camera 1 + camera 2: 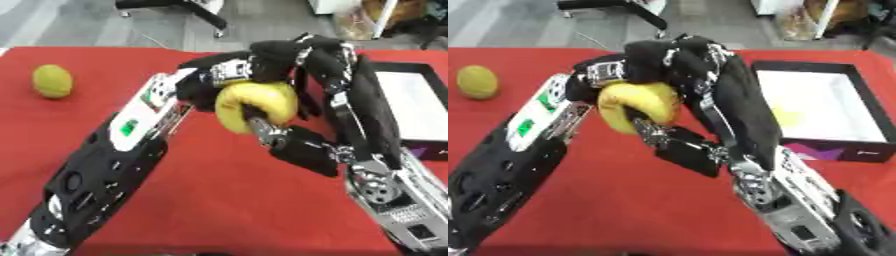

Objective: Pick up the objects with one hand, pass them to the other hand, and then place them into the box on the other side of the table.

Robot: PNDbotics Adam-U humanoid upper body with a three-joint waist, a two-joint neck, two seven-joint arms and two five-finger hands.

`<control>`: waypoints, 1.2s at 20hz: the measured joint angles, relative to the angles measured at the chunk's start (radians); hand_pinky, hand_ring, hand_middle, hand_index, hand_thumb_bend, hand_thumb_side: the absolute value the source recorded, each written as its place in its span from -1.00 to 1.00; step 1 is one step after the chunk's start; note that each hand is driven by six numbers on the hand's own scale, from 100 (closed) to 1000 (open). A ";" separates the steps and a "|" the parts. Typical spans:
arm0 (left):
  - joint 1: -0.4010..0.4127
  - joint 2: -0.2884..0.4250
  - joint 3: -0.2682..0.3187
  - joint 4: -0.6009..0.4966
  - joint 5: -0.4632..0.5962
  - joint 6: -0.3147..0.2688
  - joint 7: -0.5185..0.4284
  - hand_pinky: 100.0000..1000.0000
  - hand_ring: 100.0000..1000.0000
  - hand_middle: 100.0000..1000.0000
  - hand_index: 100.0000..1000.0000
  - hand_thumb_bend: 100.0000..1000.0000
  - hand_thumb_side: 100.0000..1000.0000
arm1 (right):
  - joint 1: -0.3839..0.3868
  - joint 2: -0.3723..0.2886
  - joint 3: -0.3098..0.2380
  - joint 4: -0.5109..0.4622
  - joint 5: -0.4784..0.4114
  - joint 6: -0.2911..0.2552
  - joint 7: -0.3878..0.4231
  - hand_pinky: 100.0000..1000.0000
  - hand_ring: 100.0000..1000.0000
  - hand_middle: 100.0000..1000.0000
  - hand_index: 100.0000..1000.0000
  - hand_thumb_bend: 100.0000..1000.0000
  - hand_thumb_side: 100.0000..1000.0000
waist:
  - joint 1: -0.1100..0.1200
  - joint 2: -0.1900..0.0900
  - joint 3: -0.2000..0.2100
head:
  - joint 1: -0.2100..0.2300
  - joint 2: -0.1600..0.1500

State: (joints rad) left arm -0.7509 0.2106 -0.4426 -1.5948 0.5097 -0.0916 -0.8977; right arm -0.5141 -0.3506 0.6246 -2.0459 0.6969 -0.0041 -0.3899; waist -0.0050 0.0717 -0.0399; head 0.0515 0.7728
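Right hand (677, 59) curled on, left hand (203, 80) open at yellow curved object (637, 107) mid-table, beside box (852, 150) — risk of drop if released early.

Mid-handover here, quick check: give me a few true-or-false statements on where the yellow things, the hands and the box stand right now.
1. Both hands meet around the curved yellow soft object above the red tablecloth. True: the left hand is open at it and the right hand closes on it.
2. The round yellow-green ball lies inside the box. False: it sits on the cloth at the far left.
3. The black box with a white inside stands on the robot's right side. True.
4. The curved yellow object rests on the table. False: it is held up in the right hand.
5. The box is on the floor. False: it stands on the cloth.
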 measured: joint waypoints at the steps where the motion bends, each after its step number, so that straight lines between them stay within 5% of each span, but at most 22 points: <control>1: 0.005 0.000 0.003 -0.003 0.000 0.005 -0.001 0.54 0.51 0.46 0.69 -0.96 0.82 | 0.002 0.000 0.001 0.000 -0.003 0.001 -0.005 -0.70 -0.10 -0.72 0.25 -1.00 -1.00 | 0.000 0.000 0.001 | -0.001 0.000; 8: 0.060 0.000 0.053 -0.064 0.000 0.063 0.000 0.52 0.50 0.44 0.67 -0.93 0.72 | 0.014 0.009 -0.003 -0.003 -0.015 0.003 -0.038 -0.70 -0.10 -0.72 0.25 -1.00 -1.00 | -0.004 0.000 0.005 | -0.008 0.000; 17: 0.121 -0.002 0.200 -0.150 0.102 0.189 -0.005 0.48 0.49 0.42 0.65 -0.82 0.72 | 0.040 -0.006 -0.064 0.015 -0.025 0.023 -0.098 -0.69 -0.11 -0.72 0.25 -1.00 -1.00 | -0.010 0.000 0.013 | -0.023 0.000; 24: 0.153 -0.019 0.307 -0.142 0.112 0.227 -0.008 0.45 0.47 0.40 0.64 -0.84 0.71 | 0.057 -0.053 -0.116 0.046 -0.026 0.029 -0.119 -0.68 -0.11 -0.72 0.24 -1.00 -1.00 | -0.011 0.000 0.016 | -0.034 0.000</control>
State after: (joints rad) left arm -0.5978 0.1914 -0.1353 -1.7365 0.6217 0.1354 -0.9056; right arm -0.4567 -0.4038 0.5083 -2.0002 0.6711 0.0252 -0.5093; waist -0.0155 0.0719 -0.0244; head 0.0174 0.7728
